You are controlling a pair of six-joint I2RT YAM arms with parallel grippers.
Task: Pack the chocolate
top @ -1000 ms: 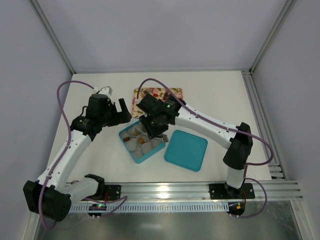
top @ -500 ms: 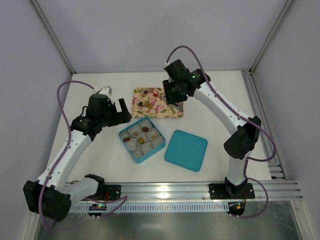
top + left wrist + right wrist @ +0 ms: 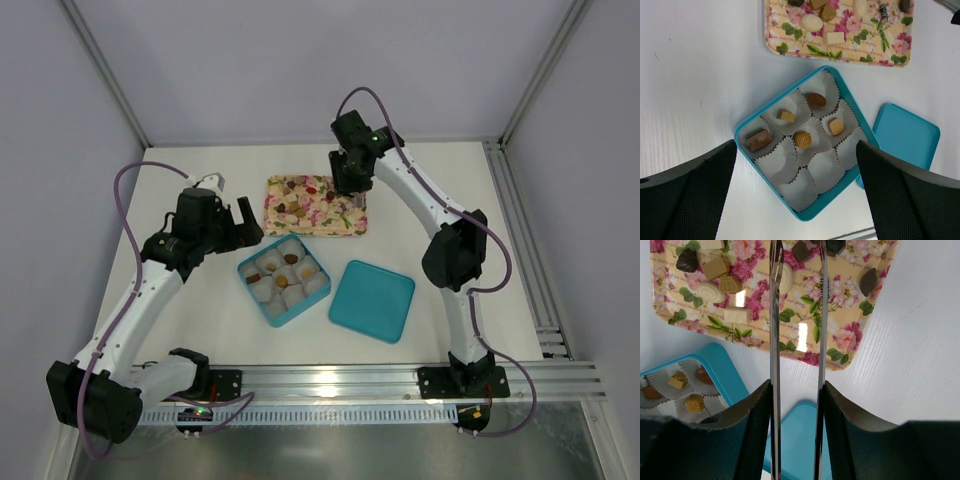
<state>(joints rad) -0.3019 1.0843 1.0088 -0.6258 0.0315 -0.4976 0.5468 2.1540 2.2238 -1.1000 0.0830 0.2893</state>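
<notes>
**Overhead, the right end effector [image 3: 798, 260] hangs above the flowered tray [image 3: 850, 340]**

Its two long thin blades run parallel with a narrow gap between them, and the tray shows through that gap. Loose chocolate [image 3: 710, 290] lies scattered across the tray in the upper part of the right wrist view.

The left end effector [image 3: 796, 150] is spread wide, its fingers [image 3: 690, 195] at the lower corners of the left wrist view. It is above the teal box [image 3: 747, 125] at mid-frame. Five more pieces sit in the box, each in its own white paper cup [image 3: 790, 167]. The lid [image 3: 905, 137] lies flat on the worktop [image 3: 690, 75], just to the right of the box.
</notes>
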